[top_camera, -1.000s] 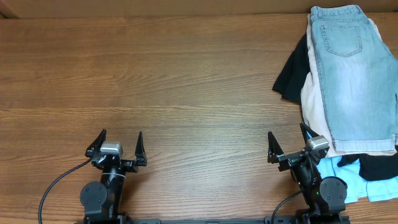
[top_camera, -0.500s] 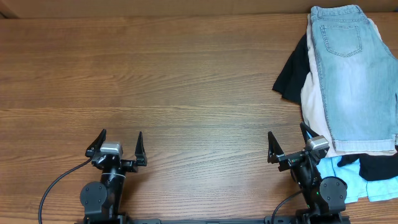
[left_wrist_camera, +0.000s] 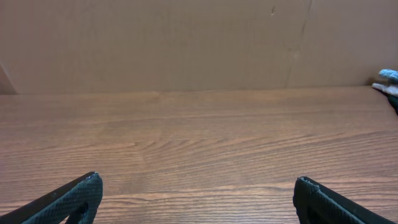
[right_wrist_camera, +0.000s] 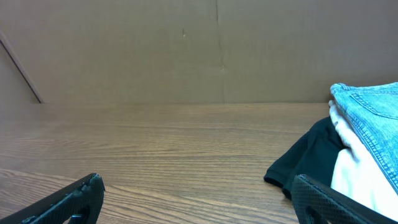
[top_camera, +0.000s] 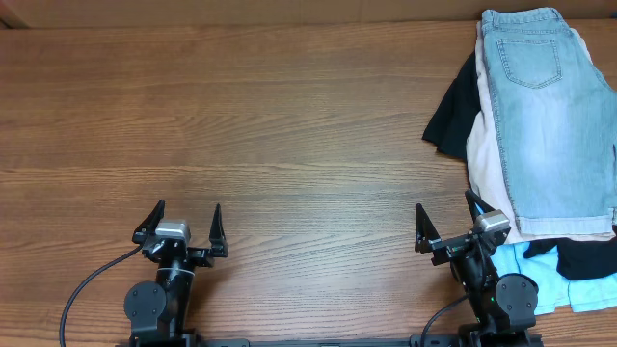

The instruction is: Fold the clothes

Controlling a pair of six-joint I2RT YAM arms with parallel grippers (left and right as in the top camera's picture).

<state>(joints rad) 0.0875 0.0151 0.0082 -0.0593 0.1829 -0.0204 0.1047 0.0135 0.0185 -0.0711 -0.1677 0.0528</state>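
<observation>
- You have a wide wood-grain table (top_camera: 289,116), and the clothes are all heaped at its right edge, from the far corner down to the right arm's base.
- On top of the heap lie the faded light-blue denim shorts (top_camera: 549,116), spread flat with the waistband at the far edge. One stitched back pocket faces up and the hemmed legs point toward you.
- The beige shorts (top_camera: 485,145) lie under the denim and show along its left side.
- A black garment (top_camera: 451,116) sticks out left from beneath both. More black cloth lies across the near end, but you cannot tell whether it is the same piece.
- The sky-blue garment (top_camera: 540,280) sits at the bottom near corner, just beside the right arm.
- The left gripper (top_camera: 188,205) is well apart from the clothes, with its jaws spread wide and holding nothing.
- The right gripper (top_camera: 443,201) is just beside the heap, likewise wide apart and empty.
- The wrist views show you more than the overhead view does of the brown cardboard wall (right_wrist_camera: 124,50) behind the table.
- The right wrist view shows the stack side-on, denim over beige over black. The left wrist view catches just a scrap of it at the far right.
</observation>
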